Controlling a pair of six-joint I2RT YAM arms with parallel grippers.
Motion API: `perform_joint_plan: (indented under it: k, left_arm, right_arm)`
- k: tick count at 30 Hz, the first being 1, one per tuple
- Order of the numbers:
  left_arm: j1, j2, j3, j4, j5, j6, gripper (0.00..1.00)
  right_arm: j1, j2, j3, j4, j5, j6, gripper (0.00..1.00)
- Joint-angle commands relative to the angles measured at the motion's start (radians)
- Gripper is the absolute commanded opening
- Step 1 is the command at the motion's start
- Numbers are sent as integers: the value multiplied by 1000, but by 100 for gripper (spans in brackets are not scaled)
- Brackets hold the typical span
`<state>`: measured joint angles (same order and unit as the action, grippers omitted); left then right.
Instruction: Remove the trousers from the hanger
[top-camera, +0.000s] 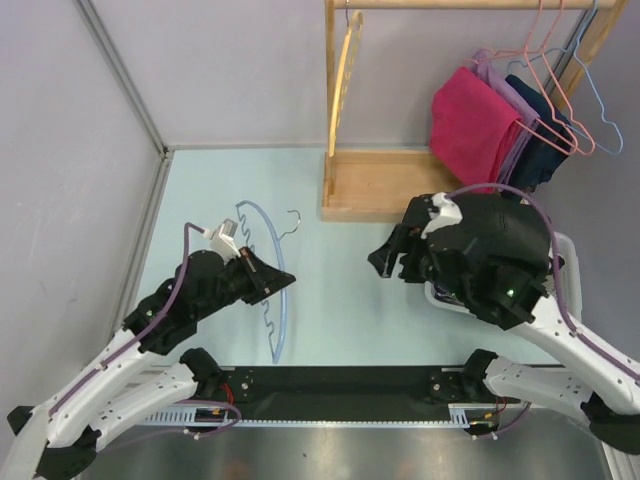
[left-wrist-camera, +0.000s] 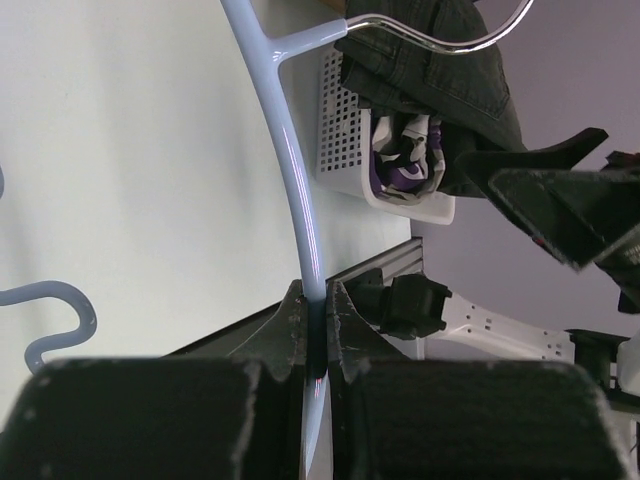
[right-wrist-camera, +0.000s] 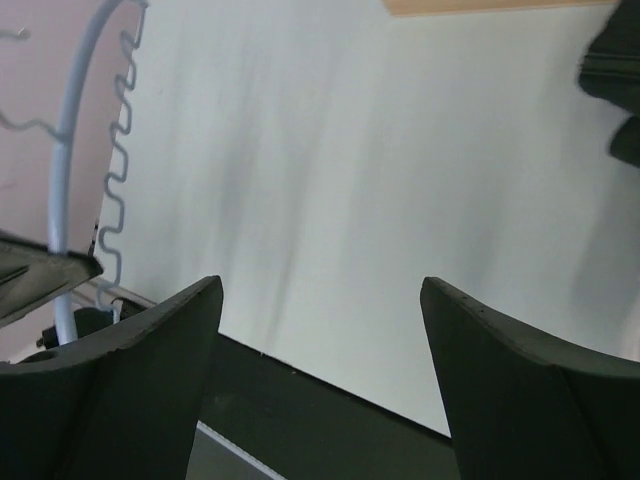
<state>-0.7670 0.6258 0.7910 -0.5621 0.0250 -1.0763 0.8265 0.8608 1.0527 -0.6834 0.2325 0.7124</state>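
My left gripper (top-camera: 283, 278) (left-wrist-camera: 315, 290) is shut on the rim of a pale blue hanger (top-camera: 280, 320) (left-wrist-camera: 290, 150), which has a wavy inner bar and a grey wire hook (top-camera: 291, 220). No cloth is on the hanger. The dark trousers (left-wrist-camera: 440, 70) lie heaped in a white perforated basket (left-wrist-camera: 345, 150) at the right; in the top view my right arm mostly hides them. My right gripper (top-camera: 385, 262) (right-wrist-camera: 320, 290) is open and empty above the table, right of the hanger (right-wrist-camera: 70, 150). Dark cloth (right-wrist-camera: 615, 80) shows at the right wrist view's right edge.
A wooden clothes rack (top-camera: 380, 195) stands at the back with a yellow hanger (top-camera: 342, 80) and pink (top-camera: 470, 125), purple and navy garments on wire hangers. The basket rim (top-camera: 567, 250) is under my right arm. A wall panel (top-camera: 70, 200) closes the left side.
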Motion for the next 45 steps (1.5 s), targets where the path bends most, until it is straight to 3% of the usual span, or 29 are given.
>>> perform_joint_plan:
  k: [1,7,13,22,27,39,45]
  left_arm:
    - [6,14,54,53,-51,-17,0]
    - [6,17,56,51,-65,-17,0]
    - [6,23,79,59,-74,-24,0]
    - [8,15,99,83,-80,-37,1]
    - [9,8,109,87,-79,-42,0]
    - [17,-8,109,113,-34,-85,1]
    - [15,-11,94,128,-7,-102,0]
  right_arm:
    - [160,46,29,110,198,29,86]
    - [322,92,10,215,245,9,86]
    - [437,179,-29,419,153,-76,83]
    - [543,296,-48,665,35,-156,69]
    - [566,345,-72,775,1,-149,58]
    - [603,428,-54,803,82,-145,34]
    - [622,449,-56,809,139,-104,12]
